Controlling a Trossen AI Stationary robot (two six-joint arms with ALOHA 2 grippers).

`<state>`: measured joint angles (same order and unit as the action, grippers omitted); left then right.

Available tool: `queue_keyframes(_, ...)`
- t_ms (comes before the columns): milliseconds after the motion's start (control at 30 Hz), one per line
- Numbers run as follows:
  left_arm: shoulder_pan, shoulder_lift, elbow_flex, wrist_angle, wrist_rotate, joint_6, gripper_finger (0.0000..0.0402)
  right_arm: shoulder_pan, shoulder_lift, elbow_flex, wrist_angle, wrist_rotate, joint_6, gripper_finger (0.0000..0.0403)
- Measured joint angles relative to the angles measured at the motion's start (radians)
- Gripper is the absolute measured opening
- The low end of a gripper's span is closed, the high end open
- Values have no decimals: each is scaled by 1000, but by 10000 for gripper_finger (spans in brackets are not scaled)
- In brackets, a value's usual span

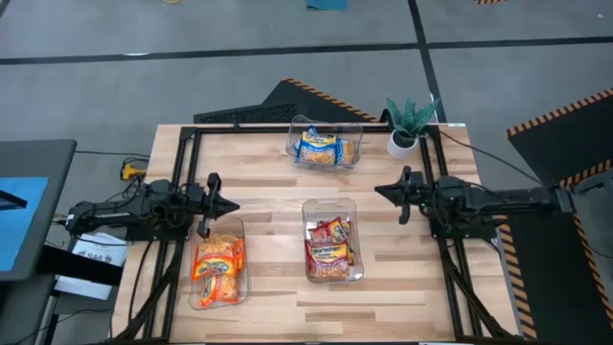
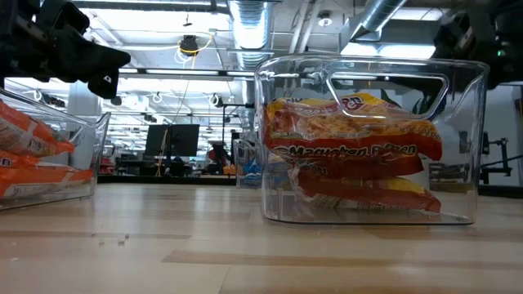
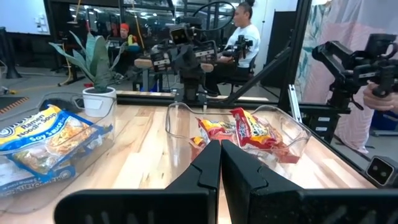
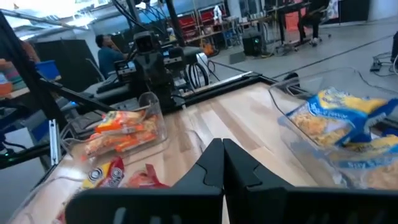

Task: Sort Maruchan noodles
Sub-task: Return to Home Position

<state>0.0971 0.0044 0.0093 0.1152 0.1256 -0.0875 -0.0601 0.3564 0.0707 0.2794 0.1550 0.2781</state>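
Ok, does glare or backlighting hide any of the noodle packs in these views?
Low view: the ceiling lights backlight the scene and the clear bin carries reflections, yet the red packs inside read fine. High view: even light, faint shadows, no glare on the table. Left wrist view: that bin's rim gleams a little, hiding nothing.

The far packets (image 1: pixel 318 147) are blue and yellow; the left packets (image 1: pixel 218 265) are bright orange with some yellow; the middle packets (image 1: pixel 329 251) are darker red-orange; the bins (image 1: pixel 359 134) are clear; the table (image 1: pixel 259 192) is pale striped wood; the plant (image 1: pixel 412 113) is green, its pot (image 1: pixel 402 144) white.
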Motion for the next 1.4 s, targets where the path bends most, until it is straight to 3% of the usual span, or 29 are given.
queue_keyframes(200, 0, 0, 0, -8, 27, 5, 0, -69, 3, -63, 29, -56, 9, 15)
queue_keyframes(467, 0, 0, -1, -57, -3, 39, 0, -38, 3, -63, -6, -52, -48, 19)
queue_keyframes(933, 0, 2, -1, -65, -6, 64, 0, -38, 3, -64, -229, -51, 22, 32)
queue_keyframes(1400, 0, 2, -1, -65, -10, 91, 0, -38, 3, -65, -244, -51, 64, 33)
